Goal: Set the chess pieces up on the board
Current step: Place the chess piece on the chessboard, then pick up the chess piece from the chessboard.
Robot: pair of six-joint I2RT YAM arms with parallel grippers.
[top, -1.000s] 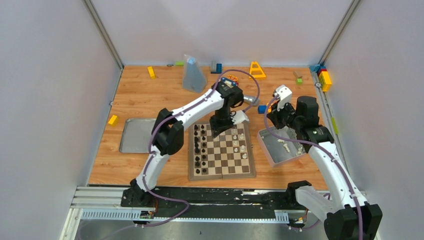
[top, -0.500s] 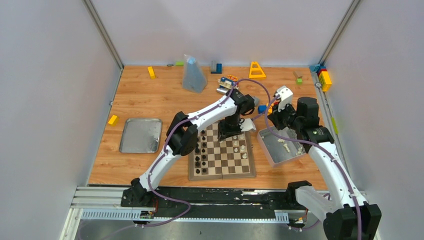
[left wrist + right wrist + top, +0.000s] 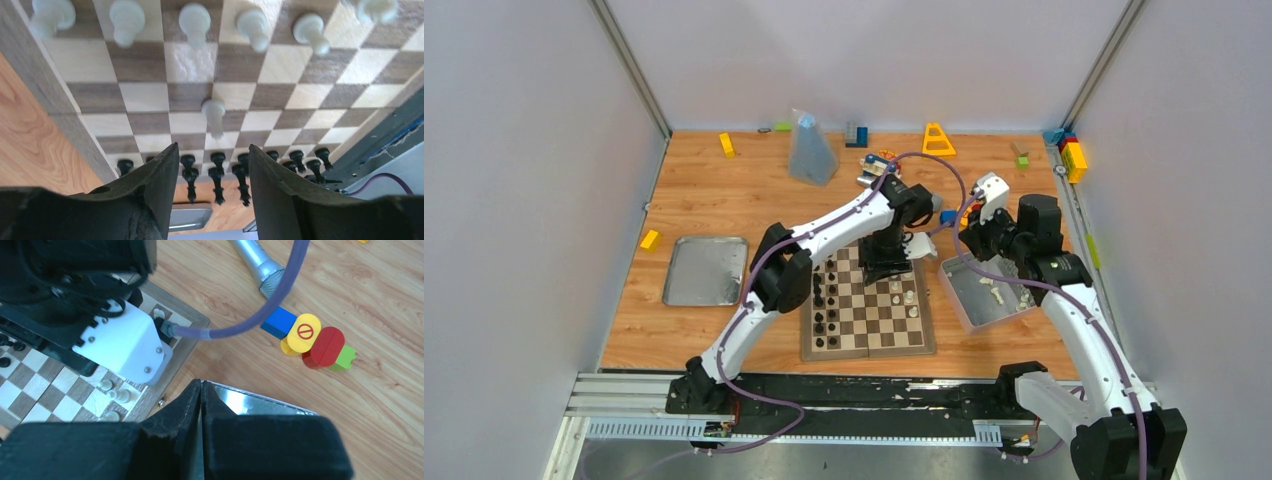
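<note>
**So: left claw spread over the board, right claw shut at the tin**

Top view: only here do both containers show. The left gripper (image 3: 889, 265) points down at the board (image 3: 864, 350), but its gap is unreadable. Black pieces (image 3: 819, 300) line up well to its left, and a few chess pieces (image 3: 909, 297) stand just beside it. The right gripper (image 3: 974, 238) hangs at the tin (image 3: 954, 300), which holds several white pieces. A flat lid (image 3: 706, 270) lies well apart.

Left wrist: the fingers (image 3: 155, 190) are spread, pinching and touching nothing. One white pawn (image 3: 213, 111) stands just past the gap.

Right wrist: the fingers (image 3: 190, 405) are pressed together, with nothing visibly pinched. The tin's rim is just beneath the tips. A microphone (image 3: 257, 265) and coloured blocks (image 3: 306, 332) lie beyond.
</note>
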